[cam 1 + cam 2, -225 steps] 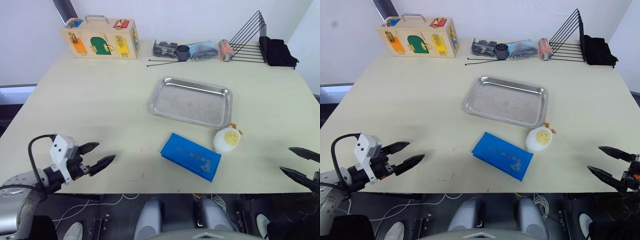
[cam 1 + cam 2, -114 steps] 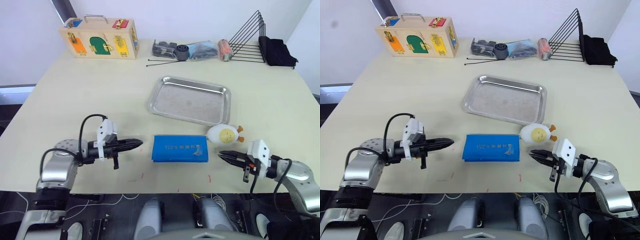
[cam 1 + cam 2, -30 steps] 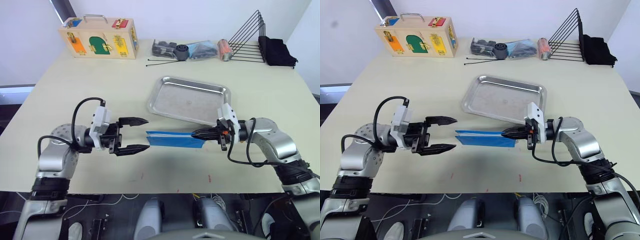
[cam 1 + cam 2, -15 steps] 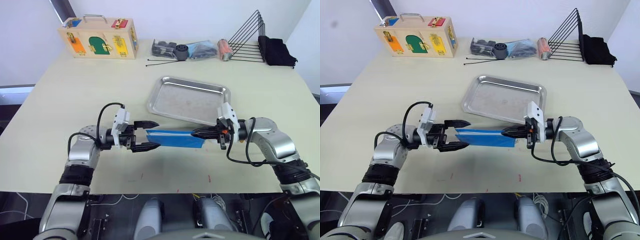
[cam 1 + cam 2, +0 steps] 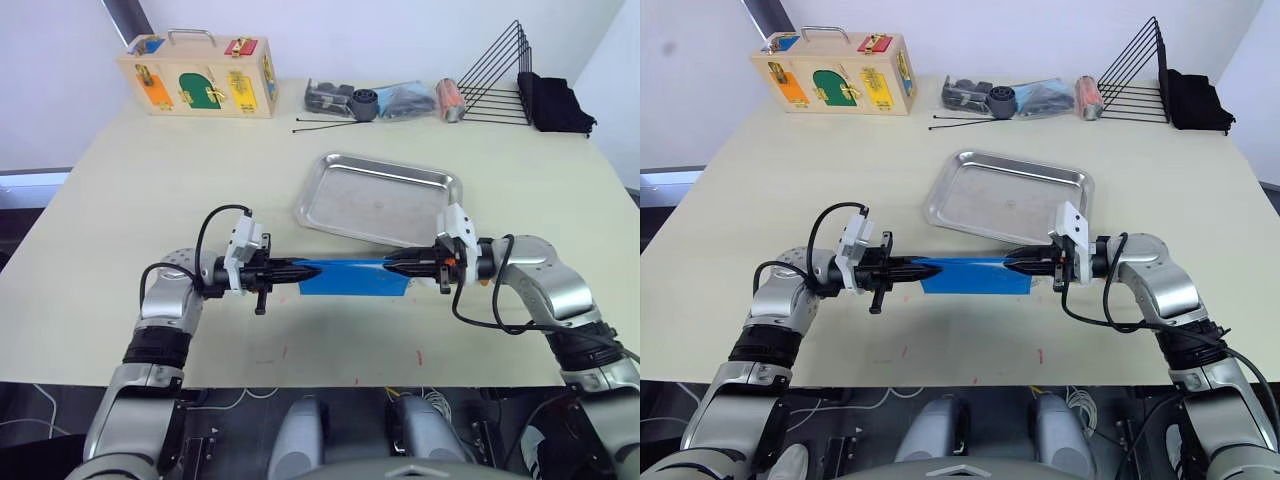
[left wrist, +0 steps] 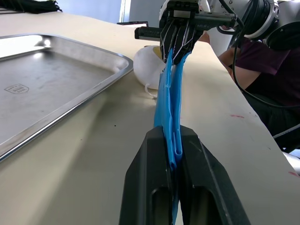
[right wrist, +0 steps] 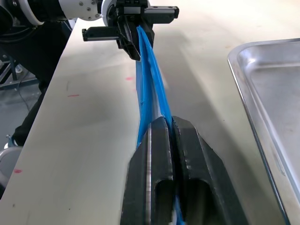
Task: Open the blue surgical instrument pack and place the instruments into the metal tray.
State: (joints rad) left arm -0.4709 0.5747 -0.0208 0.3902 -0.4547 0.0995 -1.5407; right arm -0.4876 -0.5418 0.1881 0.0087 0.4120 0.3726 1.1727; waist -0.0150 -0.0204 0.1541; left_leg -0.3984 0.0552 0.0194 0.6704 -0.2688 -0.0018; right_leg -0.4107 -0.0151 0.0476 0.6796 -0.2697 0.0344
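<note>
The blue surgical instrument pack (image 5: 350, 276) is held on edge just above the table, stretched between both grippers in front of the metal tray (image 5: 380, 205). My left gripper (image 5: 305, 270) is shut on its left end, where blue cloth is pinched between the fingers (image 6: 152, 154). At the right end, my right gripper (image 5: 392, 266) is shut on the pack (image 7: 149, 70), which runs straight across to the other gripper (image 7: 136, 44). The instruments are hidden inside the wrap. The tray holds nothing.
A white round pouch (image 6: 147, 64) lies by the tray's near corner, behind the right gripper. Along the far edge stand a wooden latch box (image 5: 198, 85), dark small items with thin black rods (image 5: 325, 125), a wire rack (image 5: 500, 75) and black cloth (image 5: 555, 100). A person in a purple top (image 6: 255, 61) is beside the table.
My left gripper has moved right a little and shut on the pack's left end. The right gripper has moved in from the right and shut on the right end.
</note>
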